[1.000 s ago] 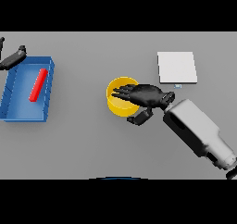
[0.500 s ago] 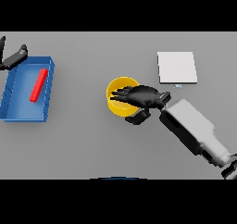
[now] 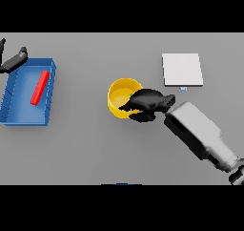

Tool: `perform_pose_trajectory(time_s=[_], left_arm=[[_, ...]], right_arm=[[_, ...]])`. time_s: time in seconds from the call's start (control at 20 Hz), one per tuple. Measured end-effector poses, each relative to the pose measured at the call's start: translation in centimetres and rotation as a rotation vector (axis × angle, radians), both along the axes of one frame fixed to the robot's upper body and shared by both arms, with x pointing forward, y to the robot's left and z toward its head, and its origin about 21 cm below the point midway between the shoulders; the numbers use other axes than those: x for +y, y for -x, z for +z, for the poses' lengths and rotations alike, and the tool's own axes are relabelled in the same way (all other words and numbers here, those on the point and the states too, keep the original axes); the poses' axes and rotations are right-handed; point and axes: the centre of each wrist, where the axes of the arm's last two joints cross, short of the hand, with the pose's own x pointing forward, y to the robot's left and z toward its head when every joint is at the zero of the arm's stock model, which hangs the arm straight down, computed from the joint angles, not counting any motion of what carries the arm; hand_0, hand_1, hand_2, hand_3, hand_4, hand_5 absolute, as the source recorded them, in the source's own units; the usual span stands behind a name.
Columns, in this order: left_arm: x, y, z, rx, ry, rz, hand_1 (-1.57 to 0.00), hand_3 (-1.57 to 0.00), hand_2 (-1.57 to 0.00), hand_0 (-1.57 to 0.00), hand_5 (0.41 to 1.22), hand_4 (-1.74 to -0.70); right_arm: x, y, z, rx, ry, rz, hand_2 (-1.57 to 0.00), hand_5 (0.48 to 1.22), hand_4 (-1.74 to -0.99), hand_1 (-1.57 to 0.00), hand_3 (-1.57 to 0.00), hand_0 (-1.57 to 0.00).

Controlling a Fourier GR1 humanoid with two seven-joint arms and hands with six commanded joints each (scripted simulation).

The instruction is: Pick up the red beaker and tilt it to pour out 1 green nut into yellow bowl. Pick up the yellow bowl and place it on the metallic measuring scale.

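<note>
The yellow bowl (image 3: 119, 95) stands on the grey table near the middle, with a small green nut (image 3: 130, 95) just visible inside by its right wall. My right hand (image 3: 145, 104) covers the bowl's right rim, its fingers curled over the rim and its thumb below the wall. The red beaker (image 3: 39, 87) lies on its side in the blue tray (image 3: 19, 115) at the left. My left hand (image 3: 13, 60) shows at the far left edge, just above the tray's top corner. The metallic measuring scale (image 3: 181, 69) is a pale square plate at the upper right.
The blue tray sits close to the table's left side. My right forearm (image 3: 200, 134) slants from the lower right toward the bowl. Bare grey table lies between bowl and scale.
My right hand has slid a little left and down onto the bowl's right rim, closing its fingers round it. The bowl has shifted slightly left and up; the tray and left hand have stayed put.
</note>
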Motion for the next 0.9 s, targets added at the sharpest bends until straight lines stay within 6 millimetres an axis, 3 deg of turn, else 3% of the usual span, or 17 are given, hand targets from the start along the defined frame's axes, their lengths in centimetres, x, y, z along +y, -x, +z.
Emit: perform_pose_trajectory(time_s=[0.15,0.3,0.45,0.9], left_arm=[[-0.1,0.1,-0.1,0.0,-0.005,-0.003,0.0,0.0,0.0,0.0,0.732,-0.79],[-0.2,0.2,-0.4,-0.006,-0.004,-0.013,0.0,0.0,0.0,0.0,0.725,-0.79],[-0.2,0.1,-0.2,-0.001,-0.008,-0.002,0.0,0.0,0.0,0.0,0.727,-0.78],[0.5,-0.2,0.4,-0.026,-0.008,-0.018,0.0,0.0,0.0,0.0,0.741,-0.8]], right_arm=[[-0.1,-0.2,0.3,0.011,0.005,0.013,-1.31,1.184,-1.659,-1.32,-1.11,-1.36],[-0.1,-0.2,0.8,-0.014,0.025,-0.026,-1.44,1.202,-1.692,-1.44,-1.21,-1.46],[-0.5,-0.5,2.6,-0.02,0.008,-0.016,-1.5,1.211,-1.711,-1.51,-1.35,-1.52],[-2.0,-1.4,6.3,-0.059,0.035,-0.09,-1.56,1.218,-1.723,-1.55,-1.32,-1.56]])
